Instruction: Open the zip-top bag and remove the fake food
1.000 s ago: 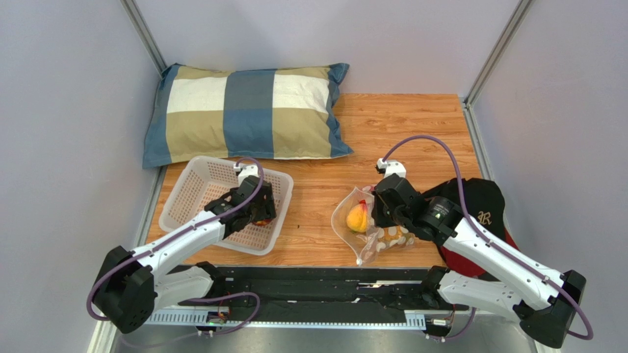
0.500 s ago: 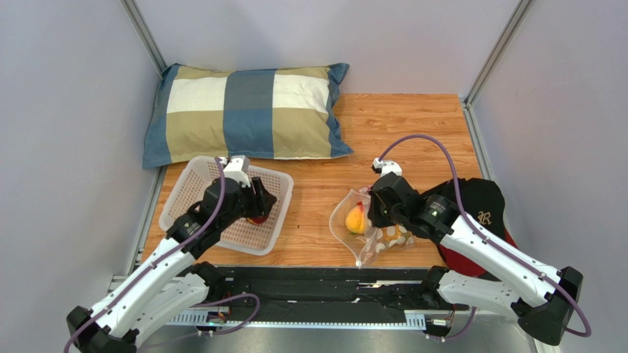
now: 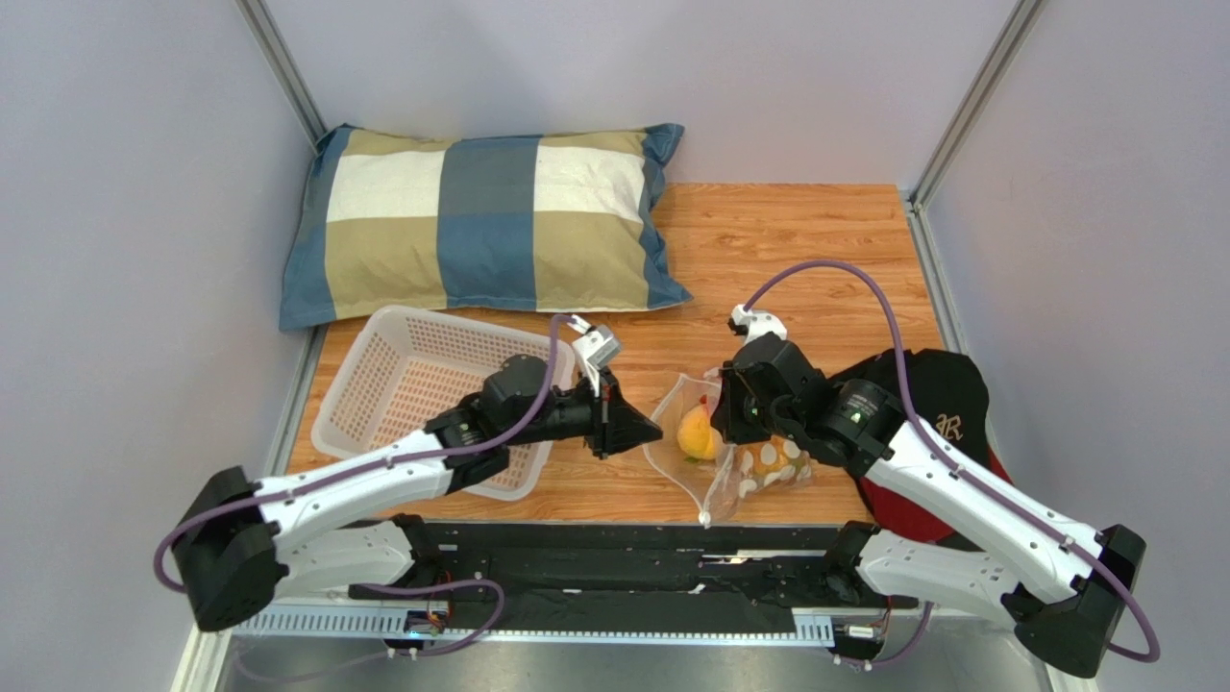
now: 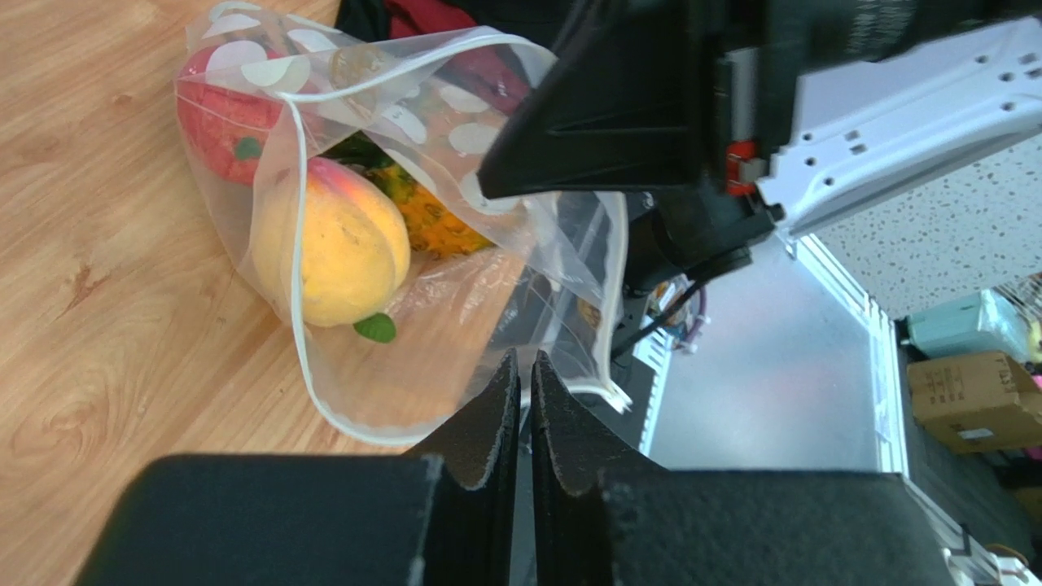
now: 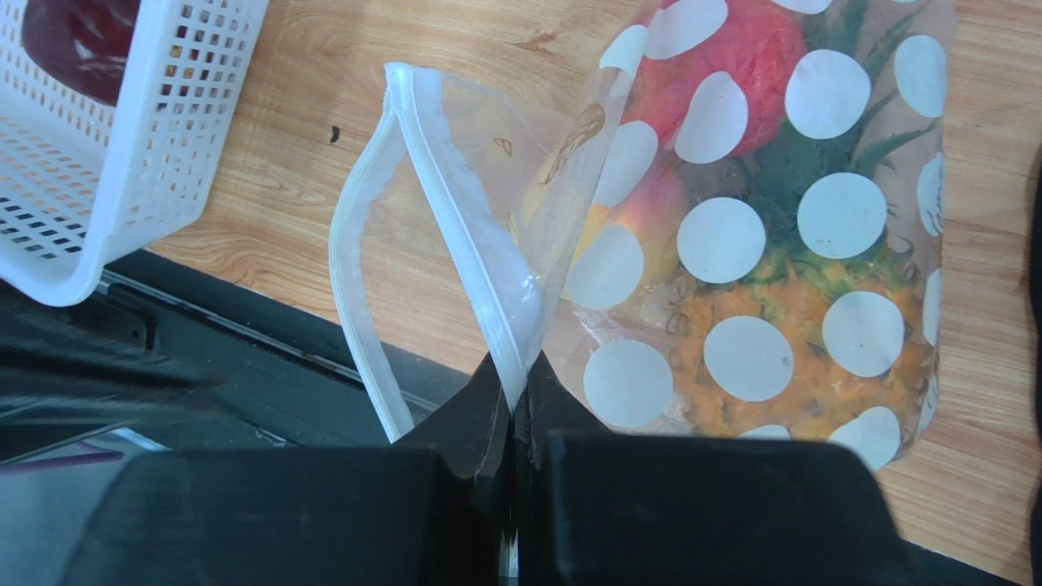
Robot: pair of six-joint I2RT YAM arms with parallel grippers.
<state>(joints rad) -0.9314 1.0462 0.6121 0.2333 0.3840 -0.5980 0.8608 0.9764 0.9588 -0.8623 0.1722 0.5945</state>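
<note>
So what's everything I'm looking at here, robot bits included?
pillow: 1, blue, tan and white checks, far left
basket: 1, white, perforated, near left
dark maroon piece: 1, inside basket
zip-top bag: 1, clear with white spots, near centre, mouth open
food in bag: yellow fruit, red berry, orange piece, green sprig, 1 each
cap: 1, black and red, right edge
table: 1, wood
left gripper: black, shut, at bag's mouth
right gripper: black, pinching bag's rim

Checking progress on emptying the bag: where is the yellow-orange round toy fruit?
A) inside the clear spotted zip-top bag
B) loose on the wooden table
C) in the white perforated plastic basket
A: the yellow-orange round toy fruit lies enclosed in the clear spotted zip-top bag, seen through its plastic.
</note>
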